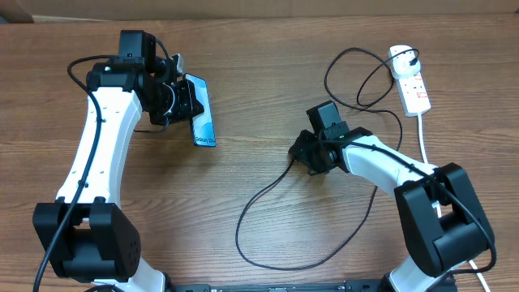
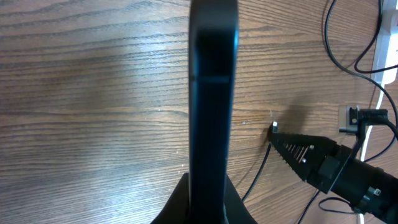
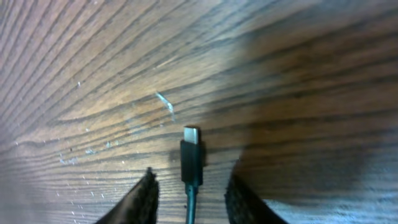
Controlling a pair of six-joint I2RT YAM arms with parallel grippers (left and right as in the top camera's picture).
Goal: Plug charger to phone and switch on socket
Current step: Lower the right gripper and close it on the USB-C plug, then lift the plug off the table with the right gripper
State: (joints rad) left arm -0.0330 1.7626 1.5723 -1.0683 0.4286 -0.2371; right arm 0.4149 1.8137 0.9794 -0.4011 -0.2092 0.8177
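My left gripper (image 1: 180, 101) is shut on the phone (image 1: 203, 113) and holds it on edge above the table. In the left wrist view the phone's black edge (image 2: 213, 93) rises between the jaws of that gripper (image 2: 211, 208). The charger's black cable (image 1: 268, 191) loops across the table, and its small plug tip (image 3: 191, 155) lies flat on the wood. My right gripper (image 1: 298, 154) is low at that tip. Its fingers (image 3: 146, 196) stand either side of the plug with gaps, so this gripper (image 3: 193, 190) is open. The white socket (image 1: 409, 81) lies far right with the charger's black plug in it.
The socket's thick white cord (image 1: 423, 138) runs down the right side past my right arm. The black cable makes a wide loop (image 1: 357, 77) near the socket and another loop (image 1: 324, 243) by the front edge. Bare wood lies between the two arms.
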